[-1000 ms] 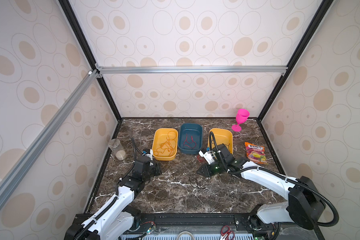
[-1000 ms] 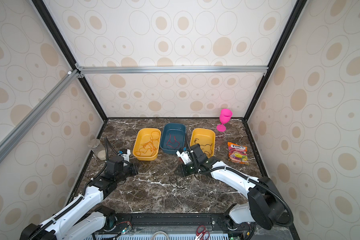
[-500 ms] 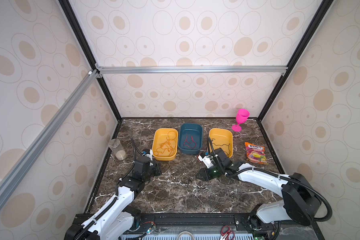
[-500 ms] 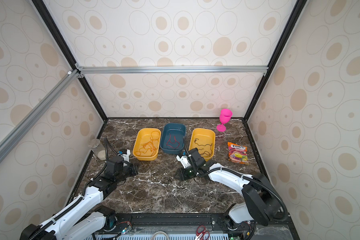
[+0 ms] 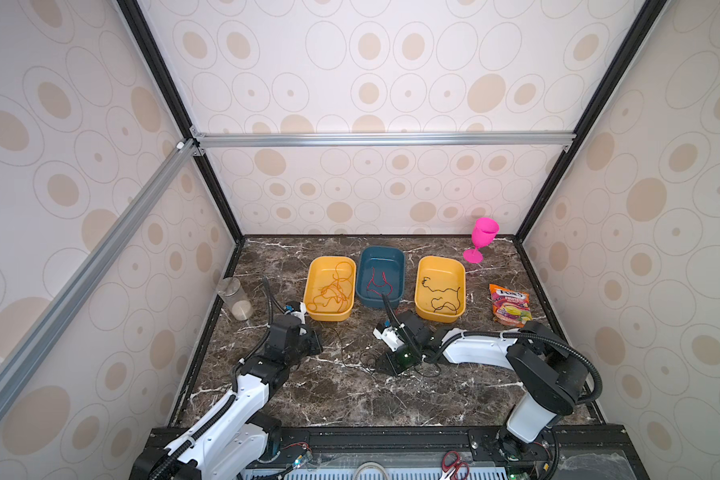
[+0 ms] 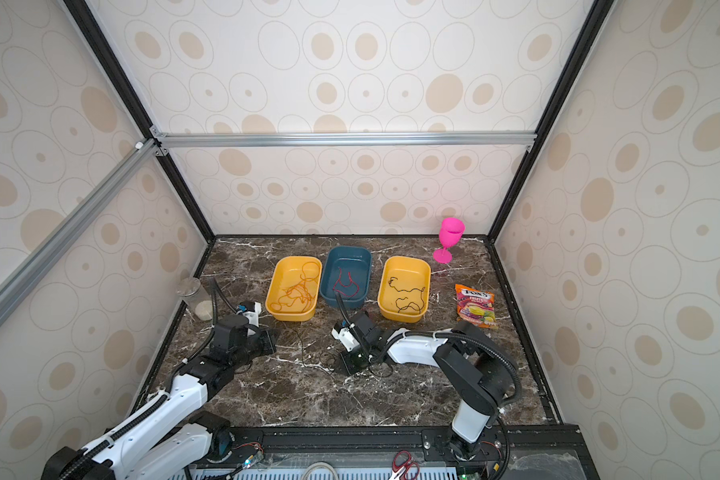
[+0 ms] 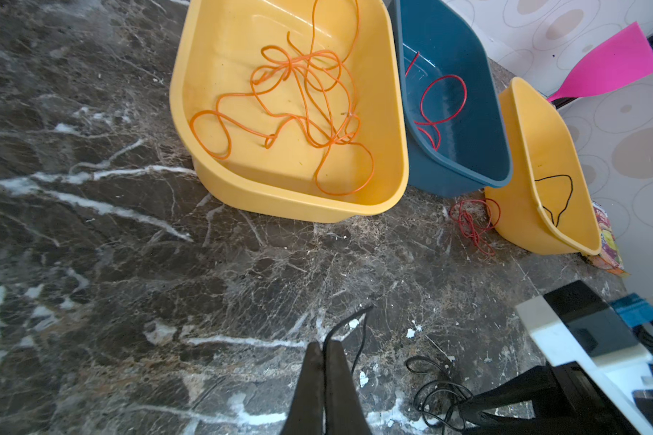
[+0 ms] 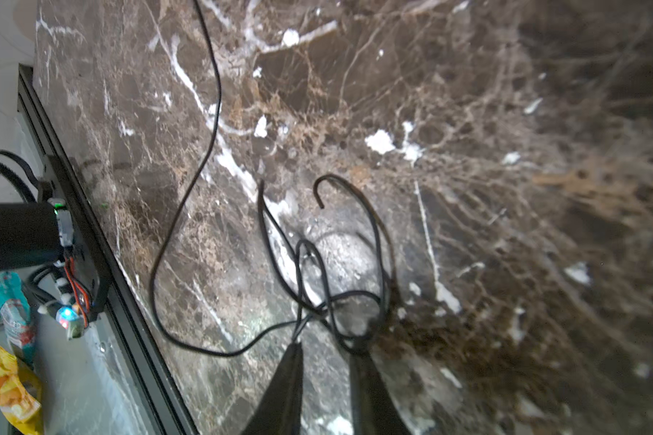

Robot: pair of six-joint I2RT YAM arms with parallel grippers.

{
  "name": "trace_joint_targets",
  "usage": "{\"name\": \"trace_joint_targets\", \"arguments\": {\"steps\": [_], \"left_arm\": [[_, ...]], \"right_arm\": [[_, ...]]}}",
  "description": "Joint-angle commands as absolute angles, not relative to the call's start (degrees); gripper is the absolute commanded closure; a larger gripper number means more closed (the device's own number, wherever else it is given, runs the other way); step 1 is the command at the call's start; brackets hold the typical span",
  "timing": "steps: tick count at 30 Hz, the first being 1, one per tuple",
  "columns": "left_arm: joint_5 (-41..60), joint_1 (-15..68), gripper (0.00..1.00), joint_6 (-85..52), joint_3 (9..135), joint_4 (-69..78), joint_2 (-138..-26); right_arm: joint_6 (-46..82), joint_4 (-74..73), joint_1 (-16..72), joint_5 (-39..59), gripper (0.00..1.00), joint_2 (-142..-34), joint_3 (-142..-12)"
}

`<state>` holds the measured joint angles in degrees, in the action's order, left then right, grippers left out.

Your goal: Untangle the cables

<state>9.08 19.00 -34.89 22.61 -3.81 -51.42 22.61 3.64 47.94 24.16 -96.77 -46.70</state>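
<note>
Left jaws are pressed together, and between the fingers (image 7: 311,384) we see a thin black cable (image 7: 349,320) pinched, its free run curling away over the table (image 5: 350,399). Right jaws stand a narrow gap apart. Their fingers (image 8: 283,384) point down into a black tangle (image 8: 319,310), with strands lying at and between the tips, but we cannot tell whether any strand is gripped.

We place the rest by the blue tray (image 5: 381,257). The black tangle lies on the table in front of this tray, and the strand from our left arm (image 5: 246,395) runs to it from the tray's front left. A red cable (image 5: 377,284) lies inside the blue tray. Right beside the tray's left side sits a yellow tray (image 5: 329,318) holding a loosely knotted orange cable (image 7: 296,66). Just beside its right side sits a second yellow tray (image 5: 439,318) with a second black cable (image 5: 441,295) in open bends. A second red cable (image 7: 470,220), bunched in small loops, lies on the table at the blue tray's front right corner, between it and the second yellow tray.

Well to the right of the blue tray a pink goblet (image 5: 484,235) stands upright and a sweets bag (image 5: 508,303) lies flat. Well to its left stands a clear jar (image 5: 235,297).
</note>
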Motion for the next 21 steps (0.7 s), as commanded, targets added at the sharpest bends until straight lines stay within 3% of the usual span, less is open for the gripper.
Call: {"name": "trace_joint_targets", "arguments": {"steps": [1, 7, 16, 21], "left_arm": [[9.1, 18.6, 1.0, -34.5, 22.5, -3.2, -50.7], [8.8, 18.6, 1.0, -34.6, 22.5, -3.4, -50.7], [8.7, 18.6, 1.0, -35.2, 22.1, -3.0, -50.7], [8.8, 18.6, 1.0, -35.4, 21.9, -3.1, -50.6]], "right_arm": [[21.4, 4.4, 48.3, 22.3, 0.84, -96.9, -48.1], [16.6, 8.2, 48.3, 20.5, 0.83, -93.2, -47.6], [9.6, 8.1, 48.2, 19.6, 0.63, -92.7, -49.5], [7.8, 6.1, 48.2, 23.6, 0.63, -96.6, -52.3]]}}
